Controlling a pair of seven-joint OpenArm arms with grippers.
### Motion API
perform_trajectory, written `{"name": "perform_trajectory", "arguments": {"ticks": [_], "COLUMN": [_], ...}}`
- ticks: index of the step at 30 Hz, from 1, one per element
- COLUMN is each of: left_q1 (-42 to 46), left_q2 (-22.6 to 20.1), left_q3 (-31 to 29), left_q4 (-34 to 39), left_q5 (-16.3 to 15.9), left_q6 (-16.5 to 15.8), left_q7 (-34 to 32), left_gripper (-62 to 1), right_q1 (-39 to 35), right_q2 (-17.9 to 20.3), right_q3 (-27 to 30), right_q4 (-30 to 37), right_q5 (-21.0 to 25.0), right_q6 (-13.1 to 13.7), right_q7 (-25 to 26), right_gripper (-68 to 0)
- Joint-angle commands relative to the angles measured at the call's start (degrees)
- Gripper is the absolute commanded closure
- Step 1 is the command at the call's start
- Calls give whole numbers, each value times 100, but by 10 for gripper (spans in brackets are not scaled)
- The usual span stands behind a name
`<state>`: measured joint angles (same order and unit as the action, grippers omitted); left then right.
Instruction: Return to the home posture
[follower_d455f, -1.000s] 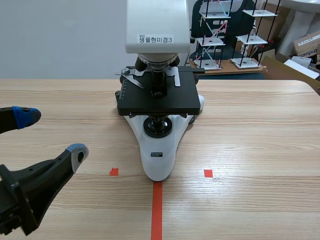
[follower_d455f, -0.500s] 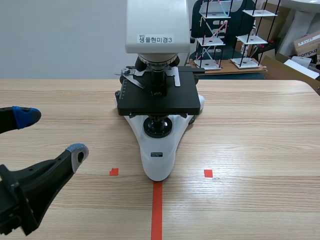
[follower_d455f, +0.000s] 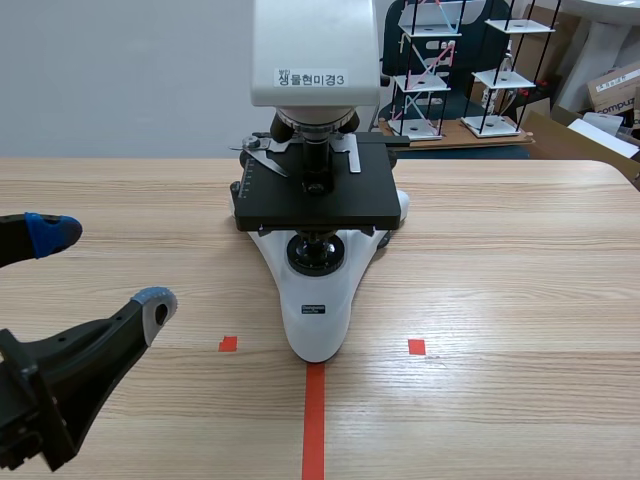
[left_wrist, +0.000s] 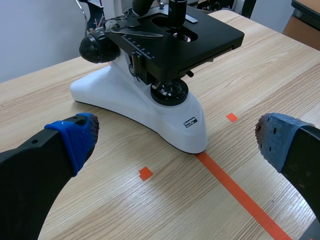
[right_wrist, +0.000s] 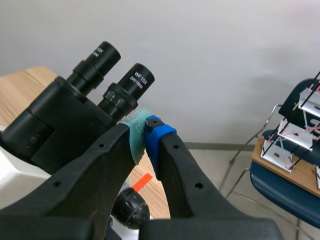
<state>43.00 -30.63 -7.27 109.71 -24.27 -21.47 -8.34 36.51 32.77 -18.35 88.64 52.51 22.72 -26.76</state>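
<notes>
A white and black microscope (follower_d455f: 318, 290) stands at the middle of the wooden table (follower_d455f: 520, 280), its base tip on the red tape line. My left gripper (follower_d455f: 100, 268) hangs open low at the table's left, apart from the microscope. In the left wrist view the left gripper (left_wrist: 175, 145) has nothing between its fingers, and the microscope base (left_wrist: 165, 115) lies ahead of it. My right gripper (right_wrist: 146, 131) is shut on nothing, pads pressed together. It is raised high beside the microscope's two black eyepieces (right_wrist: 120, 85). The right arm does not show in the scene view.
Beyond the table's far edge stand white wire racks (follower_d455f: 440, 70) on a wooden board and cardboard boxes (follower_d455f: 615, 85). A blue chair (right_wrist: 285, 185) with racks is behind the microscope. Small red tape squares (follower_d455f: 228, 344) mark the table either side of the base.
</notes>
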Motion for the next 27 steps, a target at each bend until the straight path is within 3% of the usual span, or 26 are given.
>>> {"name": "perform_trajectory", "arguments": {"ticks": [1,5,12,15,18,24,27], "left_q1": [-2,-2,-2,-2,-2,-2,-2], "left_q2": [-2,-2,-2,-2,-2,-2,-2], "left_q3": [26,26,26,26,26,26,26], "left_q4": [61,61,61,61,61,61,61], "left_q5": [-37,-37,-37,-37,-37,-37,-37], "left_q6": [-7,-9,-9,-9,-9,-7,-9], "left_q7": [-87,-85,-87,-87,-87,-87,-87], "left_gripper": [-623,-623,-623,-623,-623,-623,-623], "right_q1": [-133,-763,-2752,-3751,-4725,-6349,-6946], "right_q2": [118,387,890,870,824,638,466], "right_q3": [72,284,1517,2046,2428,2861,3036], "right_q4": [28,225,1102,1403,1606,1904,2026], "right_q5": [22,20,-144,-450,-896,-1801,-2339], "right_q6": [-31,-31,-15,35,345,437,437], "right_q7": [243,758,1742,2197,2800,4113,4625], "right_gripper": [-2,-46,-164,-211,-289,-557,-579]}}
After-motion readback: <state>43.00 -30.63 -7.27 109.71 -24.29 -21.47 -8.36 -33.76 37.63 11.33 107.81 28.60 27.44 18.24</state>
